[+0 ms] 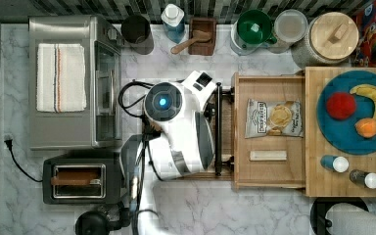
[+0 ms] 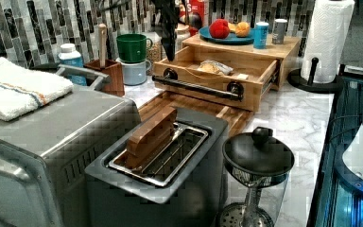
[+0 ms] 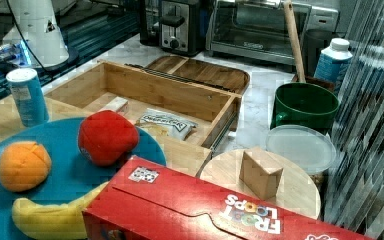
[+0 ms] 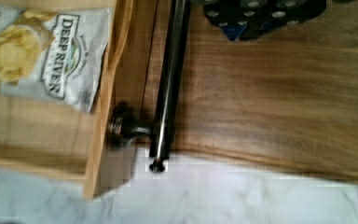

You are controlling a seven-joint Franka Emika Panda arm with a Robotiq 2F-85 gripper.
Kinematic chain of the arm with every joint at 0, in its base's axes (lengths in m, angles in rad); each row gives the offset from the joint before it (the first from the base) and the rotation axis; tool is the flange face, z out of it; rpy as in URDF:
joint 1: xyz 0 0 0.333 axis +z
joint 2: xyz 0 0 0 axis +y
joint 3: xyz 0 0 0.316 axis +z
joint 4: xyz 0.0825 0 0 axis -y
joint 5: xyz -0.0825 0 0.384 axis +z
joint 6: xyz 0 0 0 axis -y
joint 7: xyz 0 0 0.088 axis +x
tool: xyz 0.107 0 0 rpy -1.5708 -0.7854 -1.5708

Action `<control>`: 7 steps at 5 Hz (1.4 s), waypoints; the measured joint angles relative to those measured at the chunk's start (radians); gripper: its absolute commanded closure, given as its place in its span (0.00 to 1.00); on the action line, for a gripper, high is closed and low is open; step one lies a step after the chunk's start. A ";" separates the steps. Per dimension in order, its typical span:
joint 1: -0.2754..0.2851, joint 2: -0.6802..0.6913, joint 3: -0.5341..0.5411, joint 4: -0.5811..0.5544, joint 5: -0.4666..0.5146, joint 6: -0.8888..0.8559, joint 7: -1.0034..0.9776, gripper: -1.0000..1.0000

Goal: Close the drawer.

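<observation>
The light-wood drawer (image 1: 269,87) stands pulled out from under the wooden top, toward the top view's left. Its black bar handle (image 1: 219,129) runs along the front edge over a darker cutting board (image 4: 279,93). A chip bag (image 1: 274,117) and a small wooden block (image 1: 268,155) lie inside. My white arm (image 1: 181,127) hangs over the cutting board just in front of the handle. In the left view my dark gripper (image 2: 168,45) hangs above the drawer's (image 2: 203,97) far front corner. In the wrist view the handle (image 4: 170,79) lies close beside the gripper (image 4: 256,16), with no contact visible.
A toaster oven (image 1: 73,81) and a toaster (image 1: 78,181) stand at the top view's left. Behind are cups, a bottle and jars (image 1: 252,27). A blue plate (image 1: 367,81) with fruit sits on the wooden top. A paper towel roll (image 2: 328,40) and a French press (image 2: 257,161) flank the marble counter.
</observation>
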 measured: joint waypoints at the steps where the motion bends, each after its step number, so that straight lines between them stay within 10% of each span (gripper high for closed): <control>1: 0.000 0.060 -0.024 -0.014 0.001 0.000 0.000 1.00; 7: -0.033 0.083 -0.048 -0.201 -0.047 0.239 -0.009 1.00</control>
